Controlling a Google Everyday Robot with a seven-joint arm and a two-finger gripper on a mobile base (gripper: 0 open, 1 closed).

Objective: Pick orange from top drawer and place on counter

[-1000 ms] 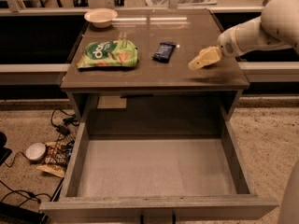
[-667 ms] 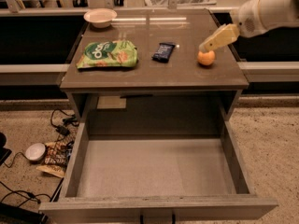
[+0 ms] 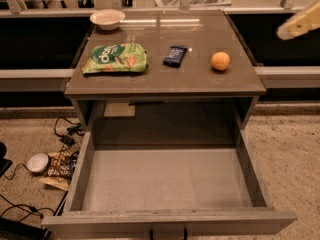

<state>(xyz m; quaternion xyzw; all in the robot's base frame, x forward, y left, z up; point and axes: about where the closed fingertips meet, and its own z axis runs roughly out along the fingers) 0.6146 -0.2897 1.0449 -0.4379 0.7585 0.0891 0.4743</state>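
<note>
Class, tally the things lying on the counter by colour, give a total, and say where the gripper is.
White: 1, the bowl
Green: 1, the snack bag
Dark blue: 1, the packet
Orange: 1, the orange
Total: 4
The gripper is past the counter on its right side.

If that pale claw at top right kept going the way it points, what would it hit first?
The gripper, beyond the right edge of the counter, points down and left. It would probably meet the orange lying there, or the surface just beside it; depth is unclear from this view.
</note>
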